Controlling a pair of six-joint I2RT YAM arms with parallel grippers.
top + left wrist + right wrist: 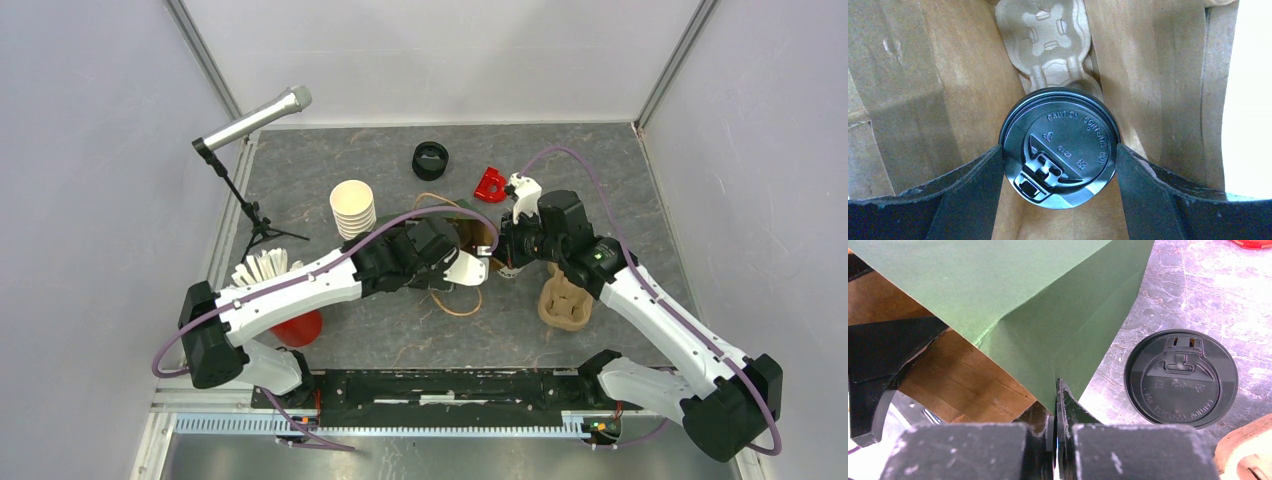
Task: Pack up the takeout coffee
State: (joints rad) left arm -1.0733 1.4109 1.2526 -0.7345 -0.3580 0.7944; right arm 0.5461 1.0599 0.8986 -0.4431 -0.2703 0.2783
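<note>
On the desk [400, 335] the largest thing in play was the paper bag [998, 290], green outside and brown inside, standing near the middle between your two arms. Your right claw [1057, 392] was clenched on the bag's edge, which looked meant to hold the mouth open. Deep in the bag lay a pulp carrier [1048, 35], its free wells showing at 12 o'clock from the first cup [1068, 132]. Your left claw [1059, 149] was reaching down into the bag and grasping that cup, a finger pressed to each side at 9 and 3 o'clock under the black lid. Whether the cup was already seated in a well could not be told, since the lid hid its base. The step in hand was, by my judgement, lowering the first coffee into the carrier. The next move called for a straight descent, then releasing only once the cup stood firm, and withdrawing without snagging the bag wall. The second cup [1180, 377] stood lidded on the desk just outside the bag, at 3 o'clock from it in the right wrist view, waiting its turn.
</note>
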